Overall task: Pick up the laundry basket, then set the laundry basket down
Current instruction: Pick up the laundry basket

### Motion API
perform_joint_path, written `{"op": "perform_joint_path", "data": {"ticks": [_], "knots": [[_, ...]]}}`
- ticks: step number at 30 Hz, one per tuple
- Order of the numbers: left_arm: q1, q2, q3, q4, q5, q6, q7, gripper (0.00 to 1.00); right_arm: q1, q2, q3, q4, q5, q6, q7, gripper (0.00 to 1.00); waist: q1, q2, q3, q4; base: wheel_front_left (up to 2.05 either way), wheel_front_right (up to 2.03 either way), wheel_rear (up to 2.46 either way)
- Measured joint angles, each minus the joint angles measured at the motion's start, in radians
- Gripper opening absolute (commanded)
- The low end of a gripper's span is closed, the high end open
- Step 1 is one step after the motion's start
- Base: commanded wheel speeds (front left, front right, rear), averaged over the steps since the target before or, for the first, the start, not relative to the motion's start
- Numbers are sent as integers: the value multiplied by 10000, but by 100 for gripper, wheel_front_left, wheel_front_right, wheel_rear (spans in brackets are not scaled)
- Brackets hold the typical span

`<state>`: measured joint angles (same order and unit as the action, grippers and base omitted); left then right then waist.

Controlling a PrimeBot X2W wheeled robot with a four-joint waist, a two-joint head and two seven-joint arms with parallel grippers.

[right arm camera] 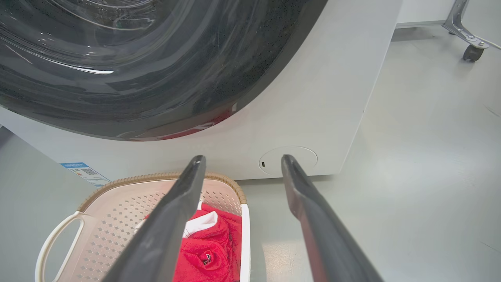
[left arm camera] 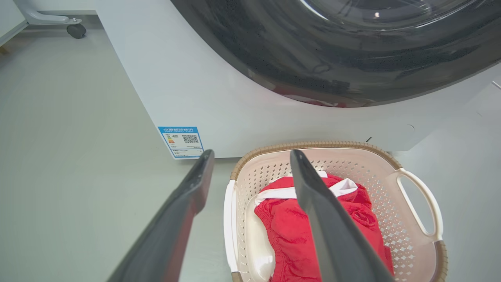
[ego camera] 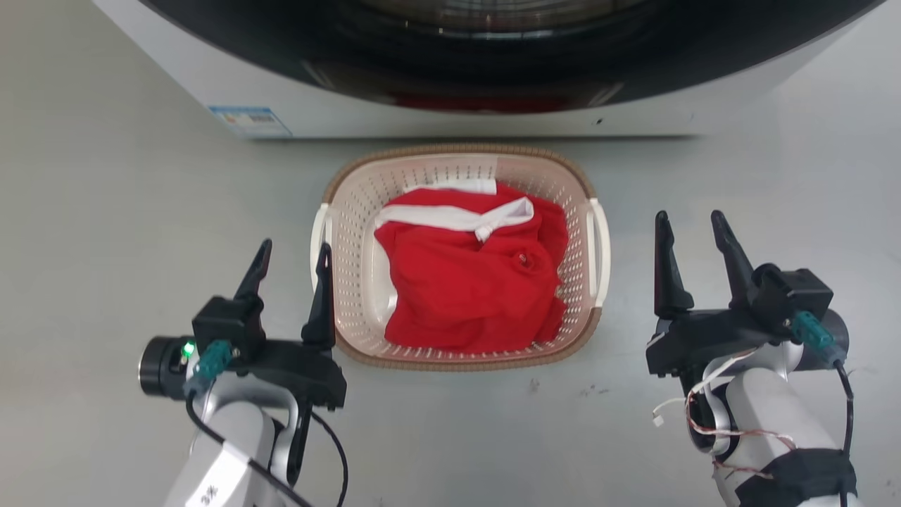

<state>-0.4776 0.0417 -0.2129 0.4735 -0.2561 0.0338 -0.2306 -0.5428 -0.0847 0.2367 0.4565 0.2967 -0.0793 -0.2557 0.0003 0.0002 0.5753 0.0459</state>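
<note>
Left gripper [ego camera: 295, 246] and right gripper [ego camera: 690, 215], both spread wide and empty, flank the laundry basket [ego camera: 457, 151], which sits on the floor [ego camera: 141, 211] before the washer [ego camera: 436, 121]. Probably stiff, light plastic holding one red garment [ego camera: 464, 289]; best gripped evenly at its white side handles [ego camera: 599, 253].

Overhead head, low wrists, shared basket [ego camera: 450, 170]
</note>
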Motion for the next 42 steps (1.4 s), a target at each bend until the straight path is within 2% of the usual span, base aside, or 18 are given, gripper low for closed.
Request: {"op": "perform_joint_path", "data": {"ticks": [15,22,42], "knots": [[-2405,-102,-71,1421,-493,-81,-12,100,-1899,-291,-226,1078,-209,0,35,100,-2,0,2363,385,0,0,0],[-2826,-111,-504,2161,-769,-79,-92,100,-2308,-282,-161,1718,-249,2,33,100,-1,0,3253,554,0,0,0],[-3987,-138,-1250,3557,-1340,-71,-190,100,-3337,-17,272,2757,-337,48,-8,100,-3,-2,4181,698,0,0,0]]}}
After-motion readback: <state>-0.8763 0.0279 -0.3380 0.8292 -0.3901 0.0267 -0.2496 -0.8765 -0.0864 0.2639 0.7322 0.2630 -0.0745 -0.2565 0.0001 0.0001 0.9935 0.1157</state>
